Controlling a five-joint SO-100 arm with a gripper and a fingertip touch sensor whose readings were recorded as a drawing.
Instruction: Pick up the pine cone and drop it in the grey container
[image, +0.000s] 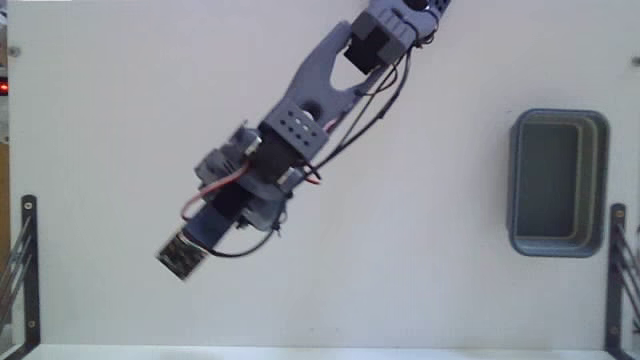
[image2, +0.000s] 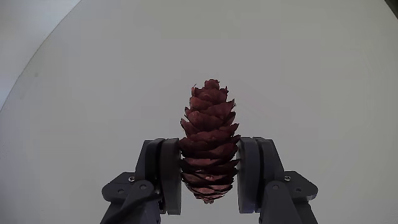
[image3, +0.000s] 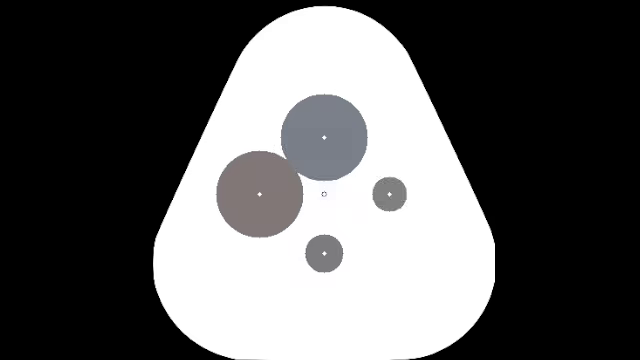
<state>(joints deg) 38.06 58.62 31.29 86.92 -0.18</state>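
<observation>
Two fingers (image2: 169, 176) of the gripper (image2: 209, 177) clamp the cone (image2: 209, 143) at its lower half in the wrist view, its tip sticking out past them over the white table (image2: 323, 74). From the fixed view the arm (image: 300, 130) covers the cone, probably beneath it. Well to the right sits the tub (image: 558, 183), with nothing visible inside.

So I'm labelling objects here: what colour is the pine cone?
Reddish-brown, with overlapping scales; the pine cone shows best in the wrist view.
</observation>
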